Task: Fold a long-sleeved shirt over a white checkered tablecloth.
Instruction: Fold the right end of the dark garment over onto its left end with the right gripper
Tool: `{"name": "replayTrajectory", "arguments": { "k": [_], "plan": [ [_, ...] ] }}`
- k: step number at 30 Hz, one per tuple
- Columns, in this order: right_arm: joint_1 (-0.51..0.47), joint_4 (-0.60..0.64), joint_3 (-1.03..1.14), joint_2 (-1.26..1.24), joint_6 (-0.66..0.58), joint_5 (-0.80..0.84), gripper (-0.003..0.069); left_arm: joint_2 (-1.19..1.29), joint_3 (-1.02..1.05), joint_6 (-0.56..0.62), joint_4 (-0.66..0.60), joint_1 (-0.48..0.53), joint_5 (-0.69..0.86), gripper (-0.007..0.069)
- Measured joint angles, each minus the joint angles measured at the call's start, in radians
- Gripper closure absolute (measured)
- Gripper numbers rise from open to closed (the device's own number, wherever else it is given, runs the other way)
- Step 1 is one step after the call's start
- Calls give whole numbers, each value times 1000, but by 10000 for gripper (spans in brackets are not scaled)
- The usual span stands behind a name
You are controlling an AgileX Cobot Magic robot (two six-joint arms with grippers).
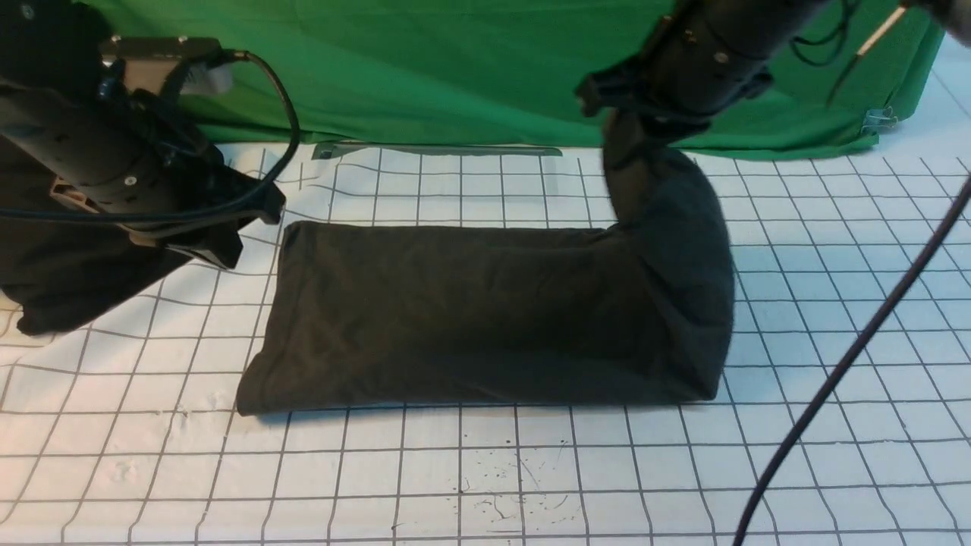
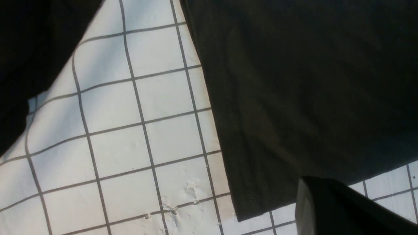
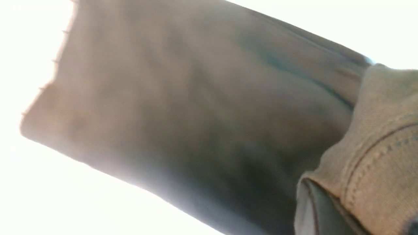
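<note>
The long-sleeved shirt (image 1: 470, 311) lies as a dark charcoal, folded oblong on the white checkered tablecloth (image 1: 531, 470). Its right end rises in a curved flap to my right gripper (image 1: 623, 133), which is shut on the shirt's edge well above the table. In the right wrist view a stitched hem (image 3: 375, 156) is bunched against one finger (image 3: 313, 212), and the shirt (image 3: 196, 114) hangs below. My left gripper (image 1: 216, 254) hovers just left of the shirt's left edge, shut with nothing seen in it. The left wrist view shows one finger (image 2: 326, 209) above the shirt's corner (image 2: 294, 98).
A blacker heap of cloth (image 1: 68, 280) lies at the left under my left arm. Green cloth (image 1: 455, 68) hangs along the back. A black cable (image 1: 834, 379) crosses the right front. Dark specks (image 1: 501, 485) mark the tablecloth near the front.
</note>
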Motion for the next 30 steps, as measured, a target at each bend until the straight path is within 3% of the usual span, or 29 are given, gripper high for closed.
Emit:
{"name": "replayTrajectory", "arguments": {
  "k": [9,13,20,23,26,30],
  "plan": [
    [134,105,-147,160,46,-19,648,-29,1,0,-9,67,0,629],
    [197,139,-155,228,59,-97,647,-29,1,2,-43,131,9,629],
    [264,209,-155,340,72,-254,587,-29,1,11,-68,141,16,629],
    [289,243,-155,383,84,-322,461,-29,1,15,-78,141,16,629],
    [306,258,-156,392,79,-331,284,-29,1,16,-79,141,16,629],
    [300,258,-192,368,-12,-252,167,-29,1,16,-82,141,19,629]
  ]
}}
